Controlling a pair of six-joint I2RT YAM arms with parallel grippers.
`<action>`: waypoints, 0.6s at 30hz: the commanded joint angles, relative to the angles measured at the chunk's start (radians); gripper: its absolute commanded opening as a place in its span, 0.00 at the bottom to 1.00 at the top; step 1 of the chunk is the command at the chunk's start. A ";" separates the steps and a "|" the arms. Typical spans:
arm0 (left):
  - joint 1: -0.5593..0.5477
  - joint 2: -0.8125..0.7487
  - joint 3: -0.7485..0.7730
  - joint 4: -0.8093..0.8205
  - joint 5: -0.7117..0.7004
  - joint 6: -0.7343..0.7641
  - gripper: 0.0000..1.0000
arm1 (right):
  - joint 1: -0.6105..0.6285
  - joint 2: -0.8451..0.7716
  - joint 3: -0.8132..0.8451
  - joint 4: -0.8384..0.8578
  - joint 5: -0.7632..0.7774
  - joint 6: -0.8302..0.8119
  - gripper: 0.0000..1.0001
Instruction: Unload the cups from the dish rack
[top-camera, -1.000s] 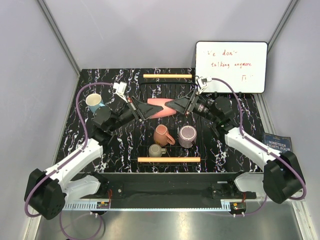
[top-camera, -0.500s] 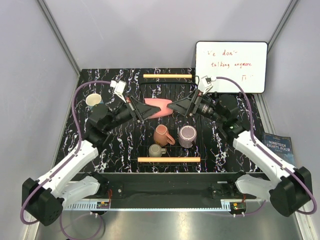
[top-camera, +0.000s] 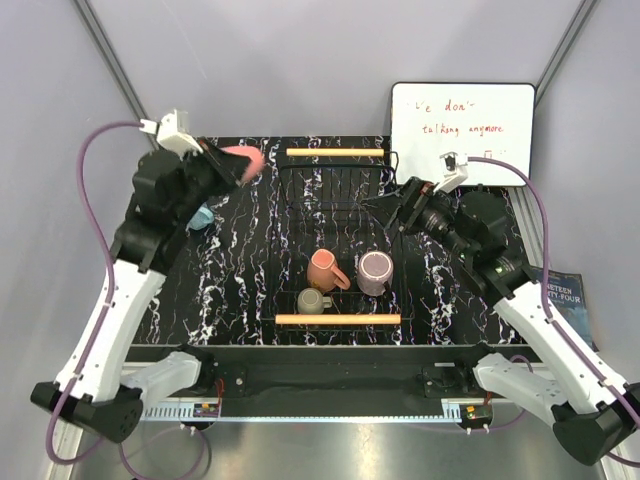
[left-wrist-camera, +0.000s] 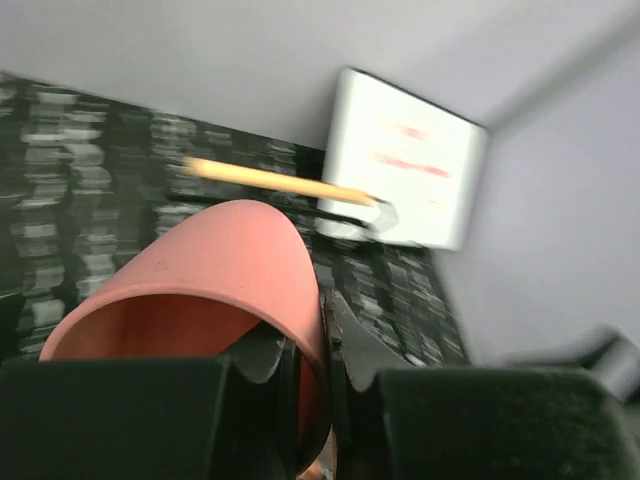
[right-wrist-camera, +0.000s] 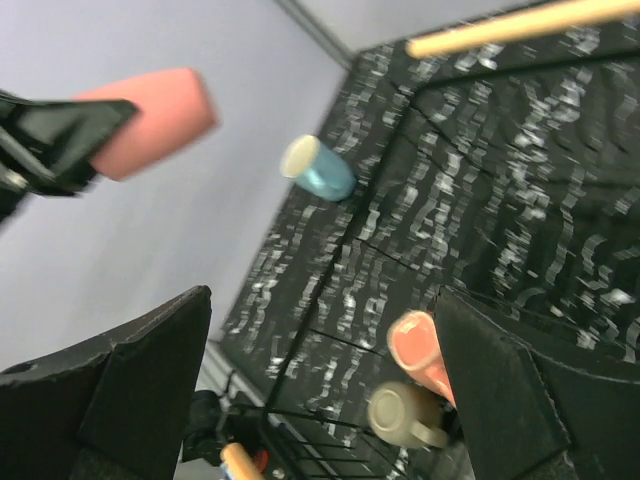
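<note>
My left gripper (top-camera: 222, 165) is shut on the wall of the pink cup (top-camera: 243, 161), one finger inside the rim and one outside, held high over the table's far left. The left wrist view shows the pink cup (left-wrist-camera: 220, 260) pinched in the left gripper (left-wrist-camera: 325, 345). The light blue cup (top-camera: 201, 216) stands on the table beneath the left arm. Inside the dish rack (top-camera: 335, 152) stand the orange cup (top-camera: 324, 270), the purple cup (top-camera: 375, 272) and the olive cup (top-camera: 313, 300). My right gripper (top-camera: 392, 213) hangs open and empty over the rack's right side; the right wrist view looks past the right gripper (right-wrist-camera: 320, 370) at the orange cup (right-wrist-camera: 420, 350) and olive cup (right-wrist-camera: 400, 410).
A white whiteboard (top-camera: 462, 133) stands at the back right, just behind the right wrist. A dark booklet (top-camera: 555, 285) lies at the table's right edge. The rack's near wooden handle (top-camera: 337, 319) runs just in front of the olive cup. Grey walls close in both sides.
The right gripper let go of the pink cup, opened wide and drew back to the right. The left arm carried the cup from above the rack up to the far left.
</note>
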 joint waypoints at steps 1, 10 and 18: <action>0.034 0.132 0.181 -0.429 -0.431 0.129 0.00 | 0.002 0.019 0.018 -0.149 0.127 -0.049 1.00; 0.134 0.315 0.100 -0.428 -0.510 0.135 0.00 | 0.002 0.082 0.004 -0.163 0.112 -0.051 1.00; 0.135 0.583 0.274 -0.391 -0.446 0.143 0.00 | 0.002 0.097 0.001 -0.161 0.095 -0.064 1.00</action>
